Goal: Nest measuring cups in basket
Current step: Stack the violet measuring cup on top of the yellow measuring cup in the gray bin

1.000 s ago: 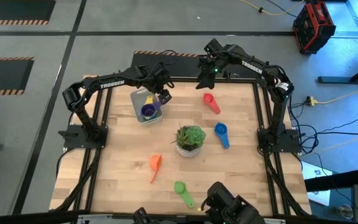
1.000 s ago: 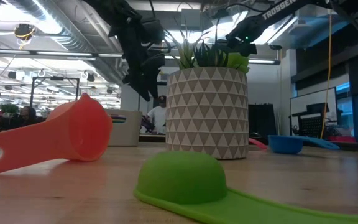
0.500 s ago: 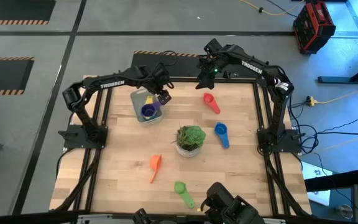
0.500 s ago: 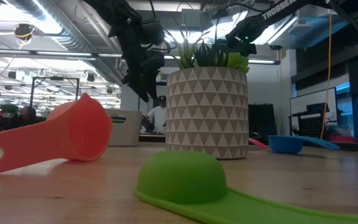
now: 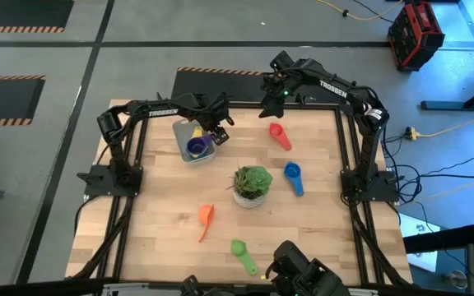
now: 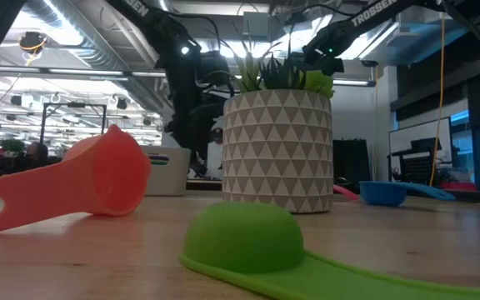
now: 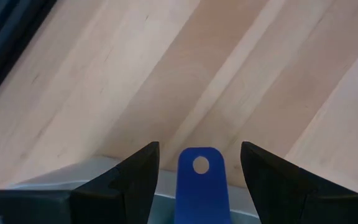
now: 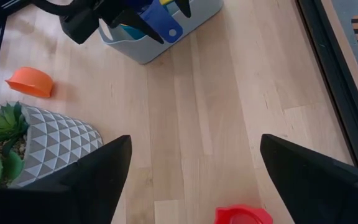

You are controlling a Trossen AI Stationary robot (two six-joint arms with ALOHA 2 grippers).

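Note:
The grey-white basket stands at the table's far left. It holds a dark blue-purple cup, a yellow cup and a light blue cup. The dark cup's handle sticks up over the basket's right rim. My left gripper is open, with one finger on either side of that handle and apart from it. My right gripper is open and hangs above the far edge, beyond the red cup. The blue cup, orange cup and green cup lie on the table.
A potted plant in a patterned pot stands mid-table between the blue and orange cups. Bare wood lies between the basket and the red cup. In the low view the orange cup and green cup lie nearest the near edge.
My left arm has shifted a little toward the table's right, and its gripper has sunk slightly beside the basket's right rim. The cups and the basket have stayed where they were.

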